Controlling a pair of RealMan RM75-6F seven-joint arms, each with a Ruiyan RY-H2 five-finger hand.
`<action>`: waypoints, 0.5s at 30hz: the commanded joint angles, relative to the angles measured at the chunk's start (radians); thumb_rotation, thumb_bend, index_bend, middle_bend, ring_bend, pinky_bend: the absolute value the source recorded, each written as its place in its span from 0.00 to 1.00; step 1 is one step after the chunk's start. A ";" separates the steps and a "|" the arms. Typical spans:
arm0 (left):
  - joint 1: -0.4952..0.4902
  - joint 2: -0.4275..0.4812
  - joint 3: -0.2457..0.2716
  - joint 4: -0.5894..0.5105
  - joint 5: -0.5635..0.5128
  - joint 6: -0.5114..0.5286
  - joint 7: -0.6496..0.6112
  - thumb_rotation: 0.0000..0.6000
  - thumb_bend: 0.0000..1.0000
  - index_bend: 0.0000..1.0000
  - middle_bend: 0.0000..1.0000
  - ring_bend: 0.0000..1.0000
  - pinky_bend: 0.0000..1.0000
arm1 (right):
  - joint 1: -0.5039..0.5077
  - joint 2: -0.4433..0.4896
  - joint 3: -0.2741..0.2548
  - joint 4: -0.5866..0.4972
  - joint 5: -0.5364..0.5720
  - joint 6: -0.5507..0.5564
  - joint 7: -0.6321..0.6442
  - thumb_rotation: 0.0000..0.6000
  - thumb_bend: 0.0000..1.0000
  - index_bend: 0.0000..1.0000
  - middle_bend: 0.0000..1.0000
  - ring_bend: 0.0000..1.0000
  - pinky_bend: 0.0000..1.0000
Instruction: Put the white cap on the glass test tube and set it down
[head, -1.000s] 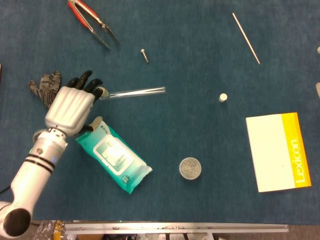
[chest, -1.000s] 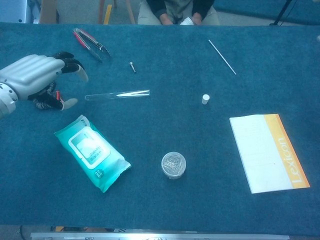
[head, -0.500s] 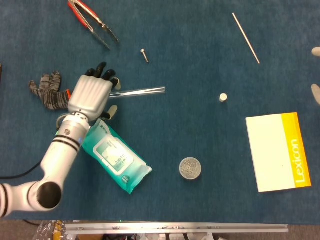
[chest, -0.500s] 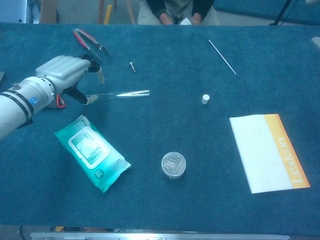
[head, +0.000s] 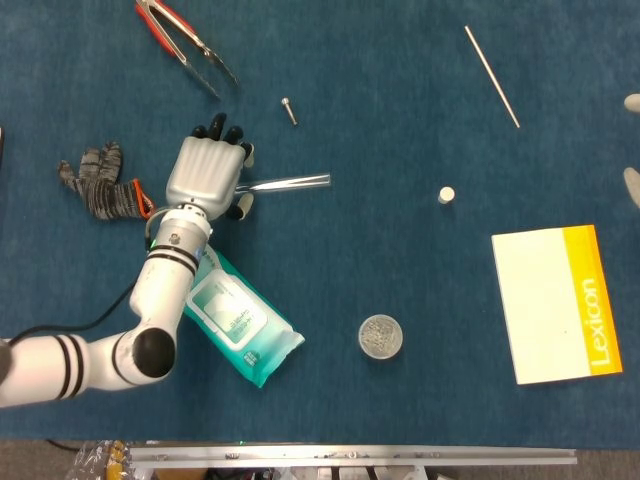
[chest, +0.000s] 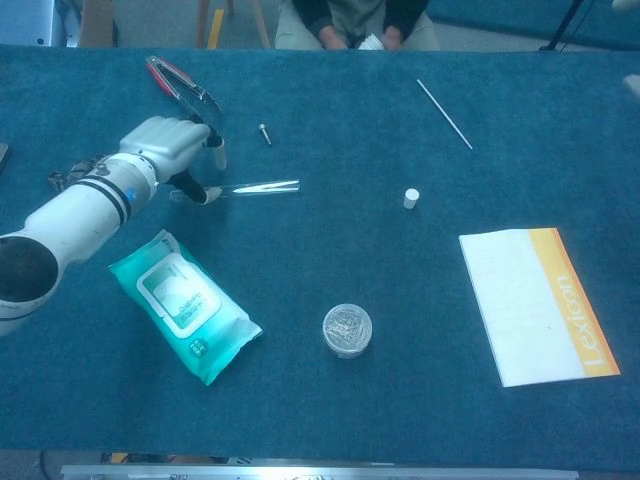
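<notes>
The glass test tube (head: 285, 183) lies flat on the blue table (head: 400, 80), running left to right, with one end tucked under the left hand (head: 207, 172) and the other end pointing toward the white cap (head: 446, 194), which sits well apart off to the right. The left hand is over the tube's near end with fingers spread apart, thumb below the tube and the other fingers above it. It looks like it's bracketing the glass rather than clamped on it, though I honestly can't tell if any fingertip is touching yet. My guess is this is the grab step, and the trick would be to close thumb and fingers gently from both sides so the tube doesn't roll away on the cloth, and to take it near the end so the open mouth stays free for the cap. The tube itself is thin, clear and shiny, with a bright glint along it in the chest view (chest: 262, 186), so probably slippery. At the right edge a couple of pale bits (head: 632, 185) may be the right hand, too cut off to read. Nearby there's a wipes packet (head: 232, 315) and a striped glove (head: 98, 182).
</notes>
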 joint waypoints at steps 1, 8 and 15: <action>-0.013 -0.019 0.002 0.023 -0.011 -0.002 -0.008 0.79 0.33 0.34 0.17 0.00 0.16 | -0.001 0.002 -0.001 0.001 0.000 0.001 0.003 1.00 0.31 0.26 0.18 0.02 0.17; -0.029 -0.047 0.015 0.053 -0.023 -0.007 -0.015 0.77 0.33 0.33 0.15 0.00 0.16 | -0.003 0.011 -0.007 0.000 -0.002 0.003 0.012 1.00 0.30 0.26 0.18 0.02 0.17; -0.043 -0.079 0.025 0.081 -0.026 -0.002 -0.017 0.74 0.33 0.32 0.12 0.00 0.16 | -0.006 0.017 -0.011 -0.001 -0.001 0.005 0.023 1.00 0.30 0.26 0.18 0.02 0.17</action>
